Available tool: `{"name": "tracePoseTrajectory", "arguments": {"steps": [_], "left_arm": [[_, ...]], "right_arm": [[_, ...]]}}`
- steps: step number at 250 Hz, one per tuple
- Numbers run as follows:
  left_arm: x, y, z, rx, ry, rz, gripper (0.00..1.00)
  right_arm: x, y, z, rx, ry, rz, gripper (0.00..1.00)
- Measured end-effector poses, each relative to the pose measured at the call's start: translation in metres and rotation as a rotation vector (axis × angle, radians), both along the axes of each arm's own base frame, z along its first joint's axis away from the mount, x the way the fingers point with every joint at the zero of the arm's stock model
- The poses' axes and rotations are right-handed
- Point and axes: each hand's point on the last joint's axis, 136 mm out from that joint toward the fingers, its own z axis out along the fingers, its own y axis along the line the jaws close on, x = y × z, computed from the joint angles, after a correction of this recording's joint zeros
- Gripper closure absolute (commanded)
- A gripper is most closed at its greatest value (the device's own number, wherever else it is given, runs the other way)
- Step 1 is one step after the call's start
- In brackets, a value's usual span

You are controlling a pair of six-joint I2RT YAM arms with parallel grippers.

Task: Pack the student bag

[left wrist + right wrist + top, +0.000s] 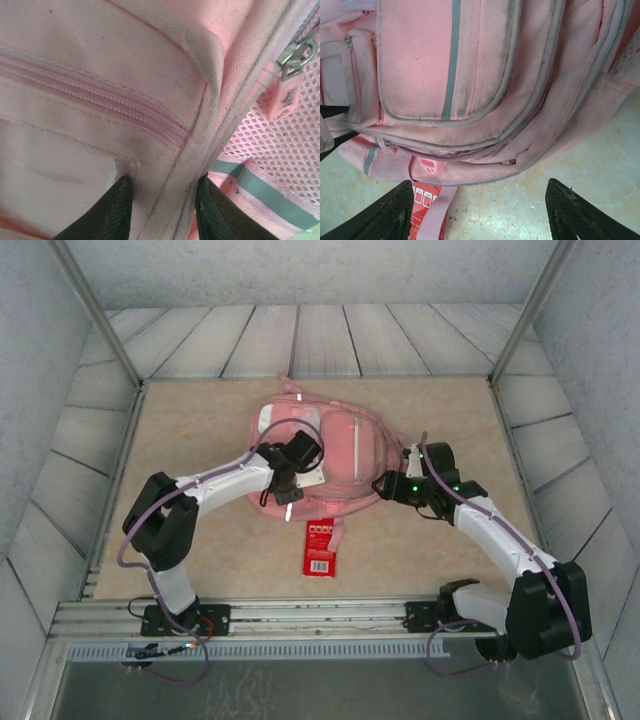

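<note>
STEP: likely opening the student bag, flat on the table | LEFT: your left gripper straddles a bag seam, pinch uncertain | RIGHT: right gripper apart, beside bag's near-right edge | NEXT: secure seam, then work the zip pull.

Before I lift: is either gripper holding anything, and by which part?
The left gripper straddles a piped seam of the student bag; whether it grips cannot be told. The right gripper is open, holding nothing.
</note>
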Motion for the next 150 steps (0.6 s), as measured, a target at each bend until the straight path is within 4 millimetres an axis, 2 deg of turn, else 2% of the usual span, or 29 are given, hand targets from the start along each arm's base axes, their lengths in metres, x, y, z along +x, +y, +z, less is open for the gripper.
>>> {"name": "tracePoseTrajectory", "arguments": {"steps": [48,94,150], "left_arm": [[-0.001,-0.009,0.003,-0.042,0.025,0.002,0.82],[-0.003,-0.023,0.012,-0.117,0.065,0.031,0.93],[-0.01,-0.041,0.018,-0.245,0.142,0.098,1.0]], "right_arm": [[-0.001,0.0,0.006,0.004,-0.028,0.008,0.35],[-0.004,0.01,0.018,0.044,-0.095,0.075,0.45],[-0.008,0.024,0.036,0.087,-0.178,0.162,0.49]]}}
